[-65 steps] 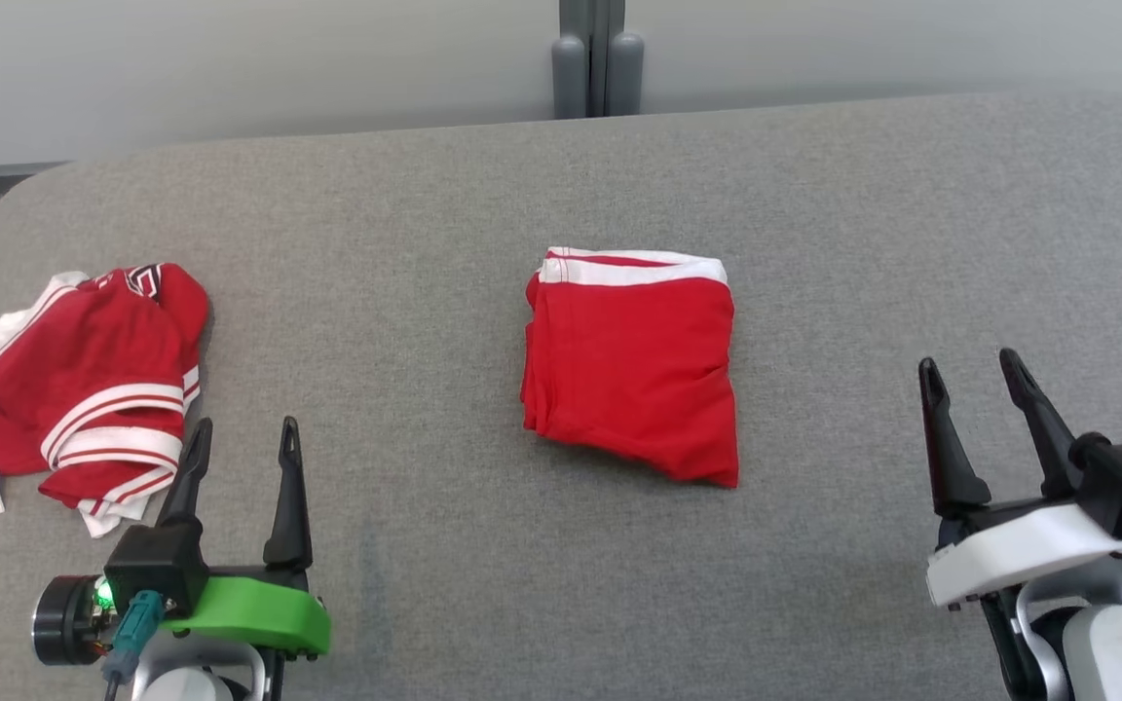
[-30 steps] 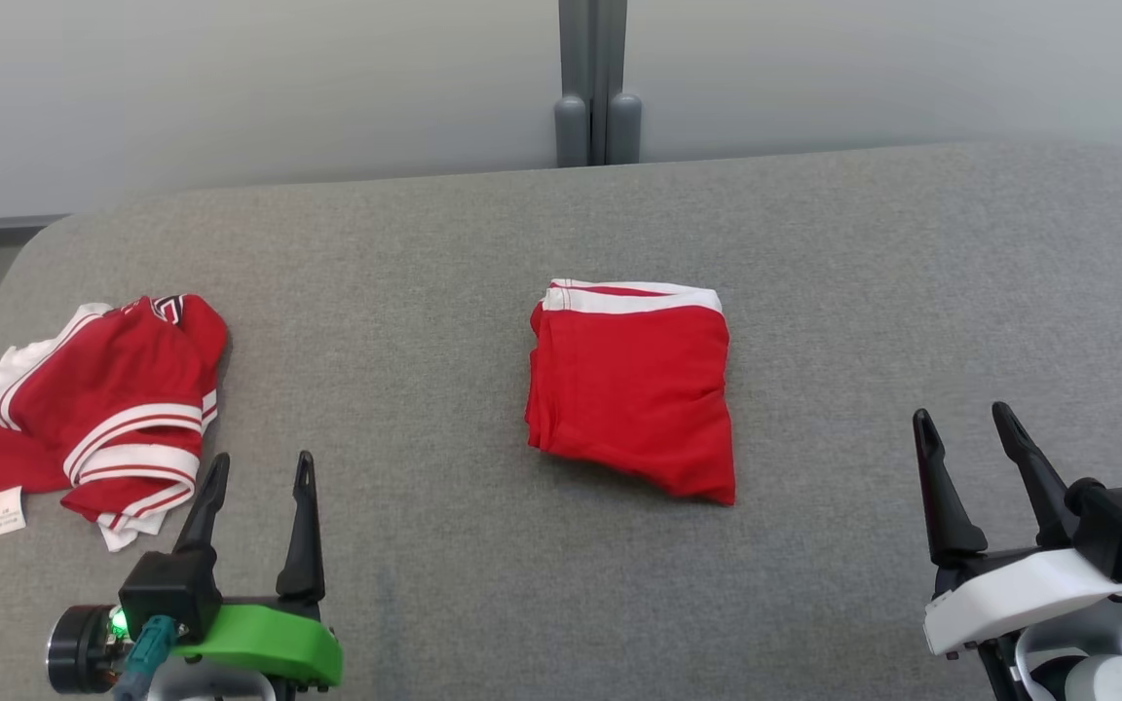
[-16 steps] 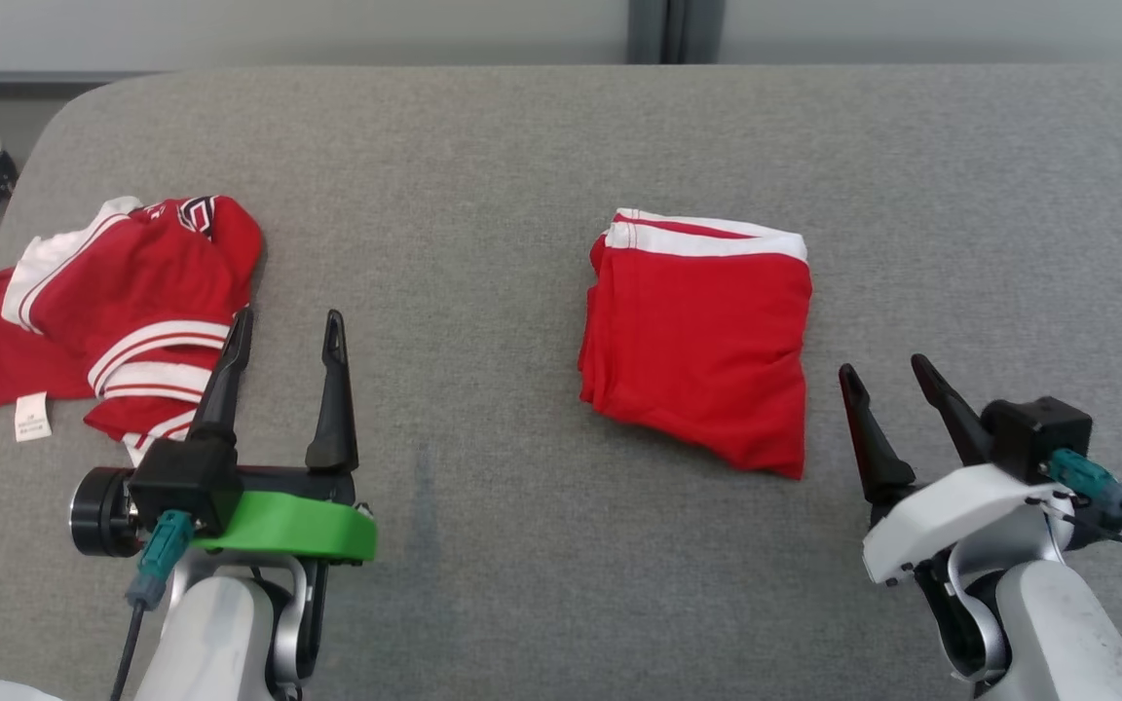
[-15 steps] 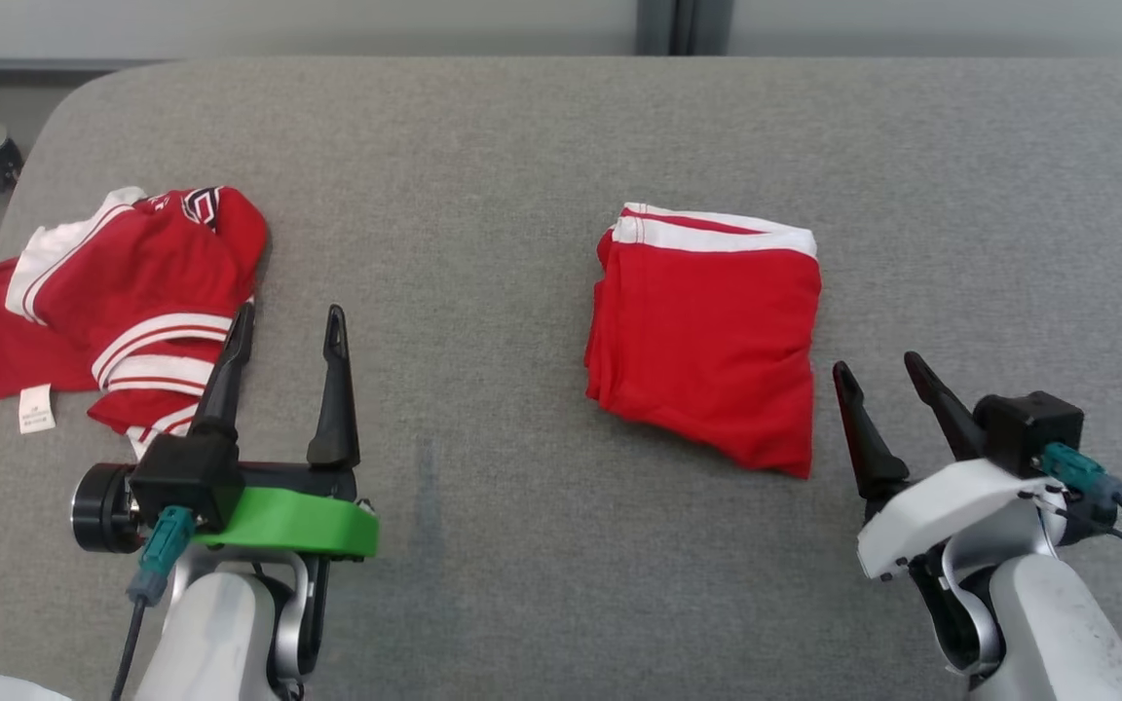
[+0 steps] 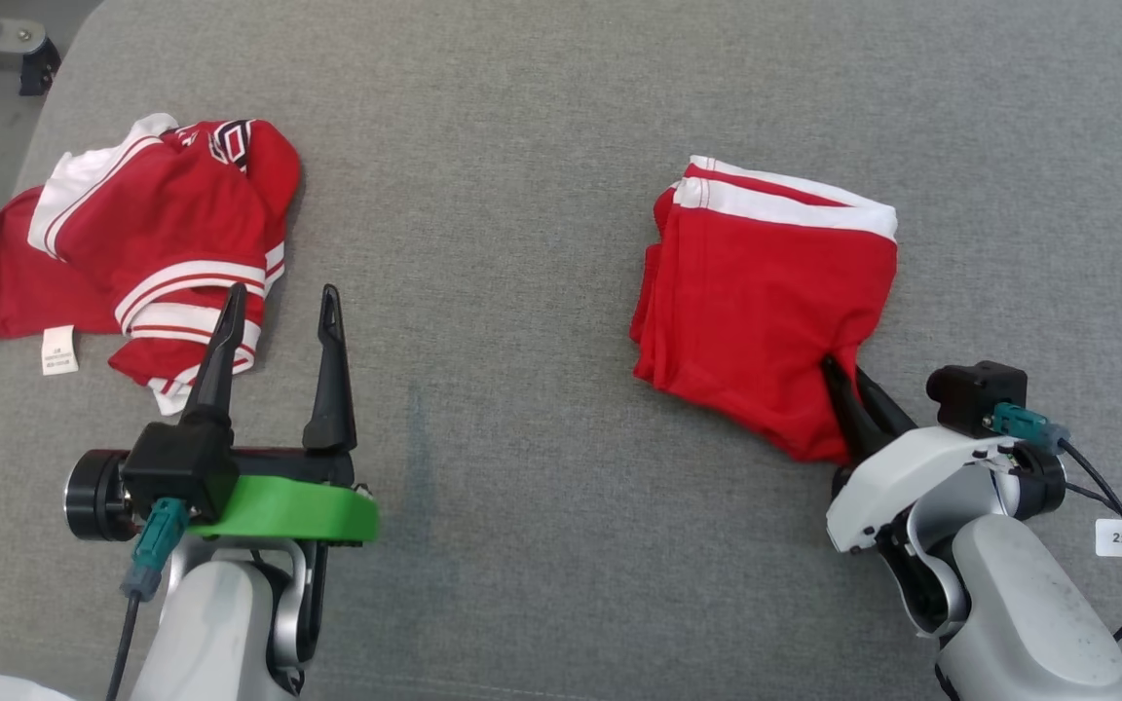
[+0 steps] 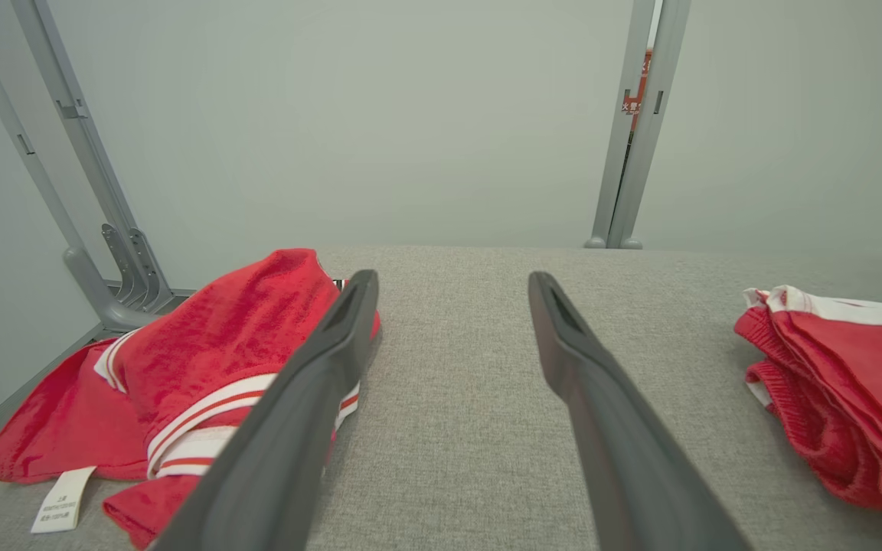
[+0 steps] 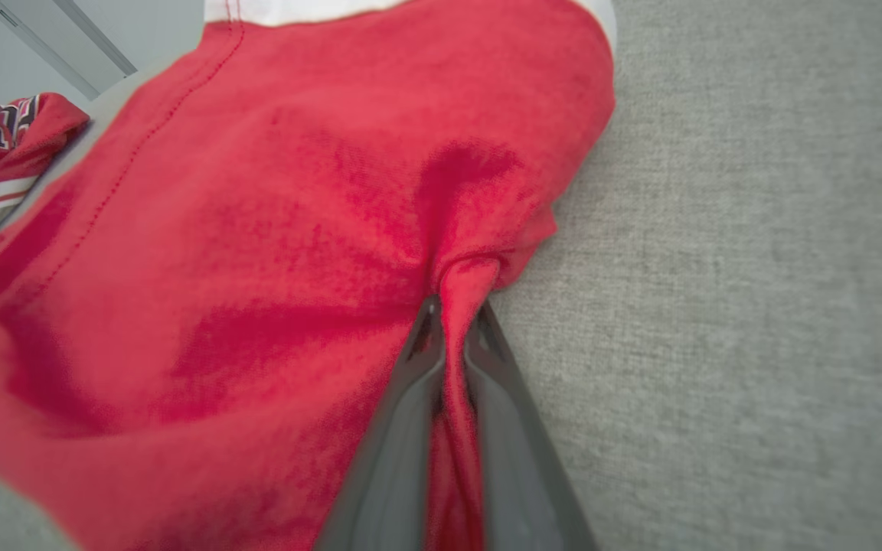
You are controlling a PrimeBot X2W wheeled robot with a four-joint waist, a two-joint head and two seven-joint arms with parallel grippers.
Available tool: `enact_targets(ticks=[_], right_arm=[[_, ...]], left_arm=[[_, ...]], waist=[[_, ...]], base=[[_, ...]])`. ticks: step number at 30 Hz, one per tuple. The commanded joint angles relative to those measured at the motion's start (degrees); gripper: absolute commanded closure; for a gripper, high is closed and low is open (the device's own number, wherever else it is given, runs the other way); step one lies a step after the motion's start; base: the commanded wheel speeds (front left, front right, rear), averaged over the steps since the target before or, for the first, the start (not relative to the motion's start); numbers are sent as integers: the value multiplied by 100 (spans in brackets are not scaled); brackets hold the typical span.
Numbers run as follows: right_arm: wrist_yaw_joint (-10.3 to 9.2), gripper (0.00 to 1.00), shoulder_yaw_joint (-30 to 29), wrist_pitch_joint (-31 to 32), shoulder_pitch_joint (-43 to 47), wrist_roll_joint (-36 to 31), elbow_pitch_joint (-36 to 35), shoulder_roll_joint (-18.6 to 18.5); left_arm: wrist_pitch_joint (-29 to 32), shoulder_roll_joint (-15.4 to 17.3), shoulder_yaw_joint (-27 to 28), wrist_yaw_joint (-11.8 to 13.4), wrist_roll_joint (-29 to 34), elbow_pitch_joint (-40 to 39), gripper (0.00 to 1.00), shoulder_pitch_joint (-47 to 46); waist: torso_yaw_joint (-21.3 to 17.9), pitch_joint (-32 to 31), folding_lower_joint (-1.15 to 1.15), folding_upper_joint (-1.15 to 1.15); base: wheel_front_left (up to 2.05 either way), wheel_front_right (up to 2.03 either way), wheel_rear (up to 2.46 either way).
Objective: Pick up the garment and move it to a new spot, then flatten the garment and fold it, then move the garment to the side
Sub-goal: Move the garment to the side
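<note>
Here, the right gripper (image 5: 841, 375) pinches a corner of the garment (image 5: 766, 312).

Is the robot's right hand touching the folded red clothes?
Touching. In the right wrist view, the right gripper has both fingers squeezed onto a bunched-up ridge of the folded red garment, with cloth pinched between them.

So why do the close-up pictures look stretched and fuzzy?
Right wrist view: the folded garment sits so close that its lower-left edge smears out of focus, as does the base of the right gripper. Left wrist view: the wide lens makes the left gripper loom and the wall posts lean. Head view: sharp, even light, only a thin shadow beside the crumpled garment.
</note>
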Motion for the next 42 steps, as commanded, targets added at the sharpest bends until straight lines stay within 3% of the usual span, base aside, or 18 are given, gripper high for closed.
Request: enact_targets(ticks=[1,7,15,19,24,31,35,42], right_arm=[[-11,100,93,-24,16,36,56,-31],[-10,100,600,-148,-99,170,-259,-164],[-10,100,1063,-12,-378,508,-402,-680],[-10,100,1220,25,-701,788,-235,-945],[-10,100,1381,-8,-1411,1123,117,-1299],[-10,100,1552,-198,-2689,1389,884,-2103],[-10,100,1392,-344,-3228,1415,1443,-2611],[-10,100,847,-771,-3905,1245,2453,-3119]], left_arm=[[-15,12,60,-31,70,-31,0,90],[-14,158,210,-36,160,-145,0,283],[15,248,141,-80,236,-409,0,183],[104,289,25,-145,299,-544,0,31],[228,341,-135,-226,399,-700,0,-285],[266,278,-416,-373,534,-854,0,-908],[225,252,-537,-449,584,-876,0,-1169],[200,274,-684,-503,667,-935,0,-1433]], waist=[[-238,-75,0,0],[-1054,-171,0,0],[-2145,48,0,0],[-2467,301,0,0],[-2542,746,0,0],[-2226,1526,0,0],[-2034,1863,0,0],[-1895,2215,0,0]], base=[[0,0,0],[0,0,0],[0,0,0],[0,0,0],[0,0,0],[0,0,0],[0,0,0],[0,0,0]])
